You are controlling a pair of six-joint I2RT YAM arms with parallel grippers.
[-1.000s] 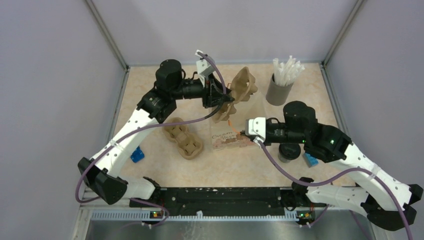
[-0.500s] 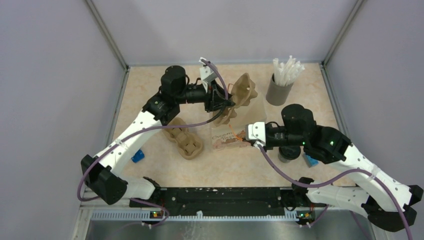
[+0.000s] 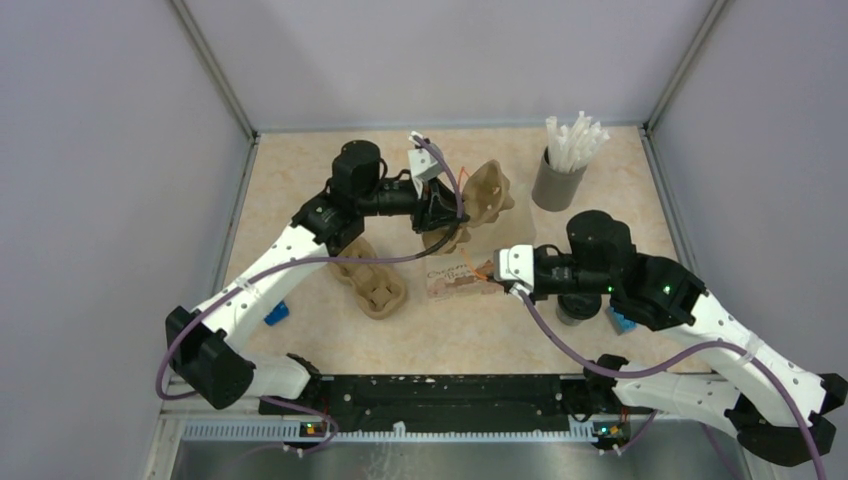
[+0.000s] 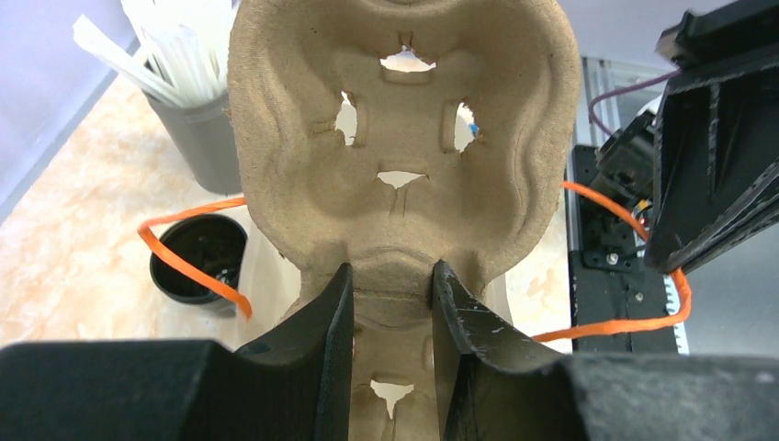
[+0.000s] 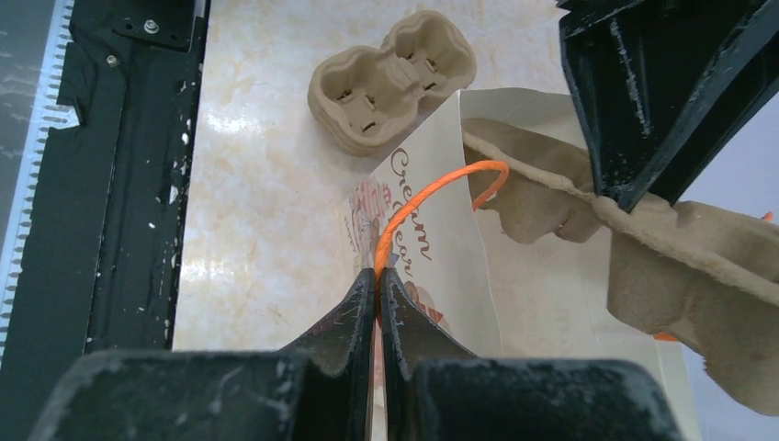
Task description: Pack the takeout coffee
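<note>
At nine o'clock from the white printed paper bag [image 3: 455, 278], a spare stack of brown moulded-pulp cup carriers [image 3: 372, 280] is seen lying on the beige marbled table [image 3: 300, 180]. One brown moulded-pulp cup carrier [image 3: 487, 190] is held upright at the bag's twelve o'clock, its lower end at the open mouth. The left gripper [image 4: 390, 280] is clamped across the narrow waist between its cup wells. Such pulp is judged light, rough and fairly stiff, yet crushable, so the waist is taken as the sound hold. At three o'clock, the bag's orange cord handle [image 5: 432, 188] is pinched by the fully closed right gripper [image 5: 377, 276]. The paper is judged limp and easily torn, so only gentle tension is advised.
</note>
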